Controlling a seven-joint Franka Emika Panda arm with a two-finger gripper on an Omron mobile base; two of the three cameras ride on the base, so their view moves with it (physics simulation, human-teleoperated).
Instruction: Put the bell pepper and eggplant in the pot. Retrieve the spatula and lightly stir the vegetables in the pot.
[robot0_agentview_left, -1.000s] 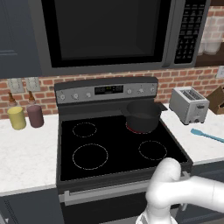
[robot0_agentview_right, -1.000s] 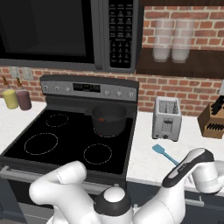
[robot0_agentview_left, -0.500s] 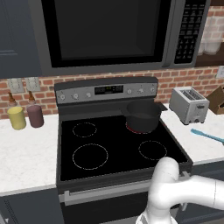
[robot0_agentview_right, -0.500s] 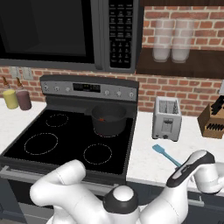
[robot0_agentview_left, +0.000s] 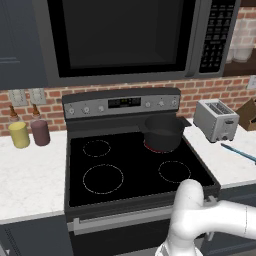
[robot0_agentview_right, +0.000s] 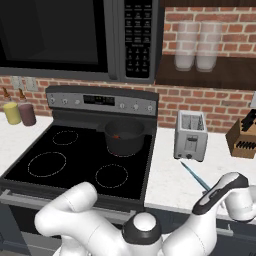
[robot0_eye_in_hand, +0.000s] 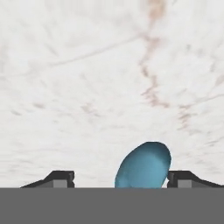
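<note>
Pincer (robot0_eye_in_hand: 120, 180) low over the white marbled table (robot0_eye_in_hand: 87, 65), its two dark tips at the bottom edge of the hand view, standing apart with a rounded blue end of the slim blue spatula (robot0_eye_in_hand: 143, 167) between them, nearer the right-hand tip. Neither tip visibly touches it, so I read the pincer as spread around the utensil, not yet pinching. Likely placed so that a squeeze takes it across its width.

In the right base view the spatula (robot0_agentview_right: 194, 176) lies tipped up on its edge on the table (robot0_agentview_right: 165, 175), lower right of frame, slanting from just below the toaster down toward the arm's white wrist. In the left base view it shows as a thin blue line (robot0_agentview_left: 239, 152) at the right edge.

The round dark metal pot (robot0_agentview_right: 124, 136) sits on the back right burner of the black stove (robot0_agentview_right: 75, 160), middle of frame, short handle toward the table. A small red speck inside, the bell pepper (robot0_agentview_right: 116, 136) by my guess. Eggplant not made out; pot's inside too dark.

Around: silver toaster (robot0_agentview_right: 190, 135) just behind the spatula, knife block (robot0_agentview_right: 244, 137) at far right, yellow and dark red bottles (robot0_agentview_left: 29, 132) left of the stove, microwave (robot0_agentview_left: 125, 35) above. The toaster stands behind the spatula and right of the pot; I judge a lift would need height before swinging over.
</note>
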